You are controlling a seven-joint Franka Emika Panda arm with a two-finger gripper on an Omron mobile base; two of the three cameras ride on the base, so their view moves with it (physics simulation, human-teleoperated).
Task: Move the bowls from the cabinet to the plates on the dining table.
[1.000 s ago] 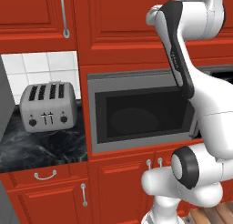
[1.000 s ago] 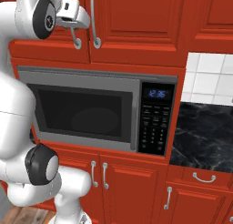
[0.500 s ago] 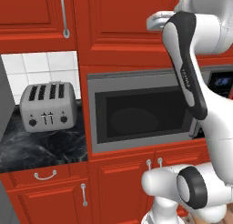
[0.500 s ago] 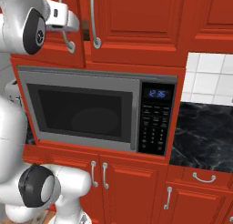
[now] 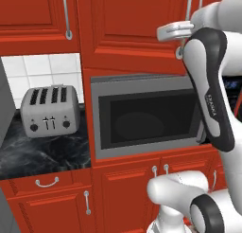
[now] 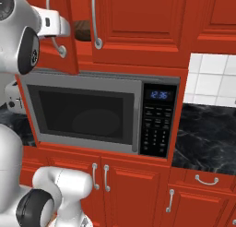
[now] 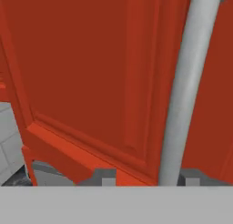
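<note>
The white arm rises in front of the microwave and reaches up to the cabinet above it. From the left base view the gripper sits at the lower end of a silver handle, and the door looks partly open from this side. The right base view tells more: the door beside the gripper stands swung out, and in the gap behind it the edge of a dark brown bowl lies on the red shelf. The hand view looks along the red panel with the handle bar running between the two grey tips; the jaws stand apart on either side of the bar, but I cannot tell if they press it. Far left, a toaster stands on the black marble surface.
</note>
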